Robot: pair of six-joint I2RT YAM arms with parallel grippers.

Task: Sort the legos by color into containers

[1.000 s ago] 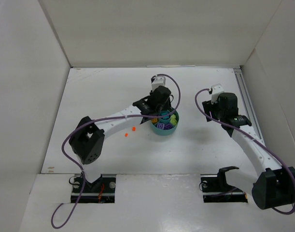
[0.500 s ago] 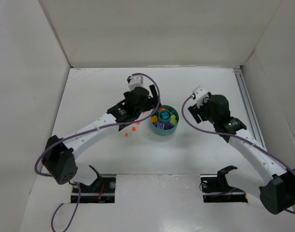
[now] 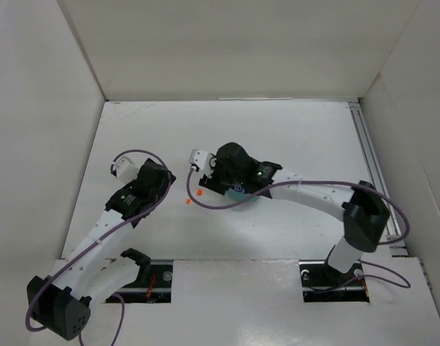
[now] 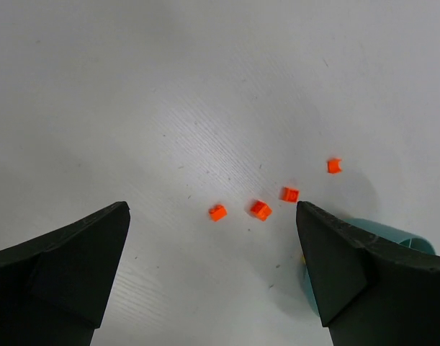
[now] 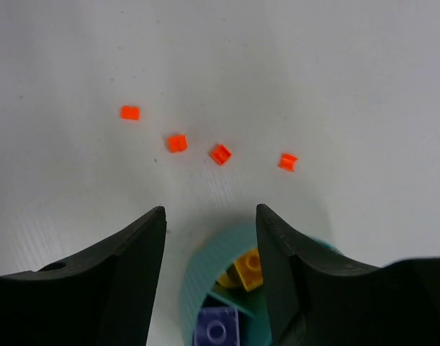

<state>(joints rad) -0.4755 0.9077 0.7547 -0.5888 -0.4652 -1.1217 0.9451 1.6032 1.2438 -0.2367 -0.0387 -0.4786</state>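
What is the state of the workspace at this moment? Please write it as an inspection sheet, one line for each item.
Surface: white table, matte.
Job's things: four orange legos lie loose on the table beside the teal dish; the dish holds a yellow brick and a purple brick; its other compartments are hidden.
Clutter: nothing seen.
Grippers: left gripper wide open, empty, left of the orange legos; right gripper jaws apart, nothing between them, over the dish's edge.
Cables: purple cables run along both arms, clear of the legos.
Surroundings: white walls on three sides; a rail along the table's right edge.
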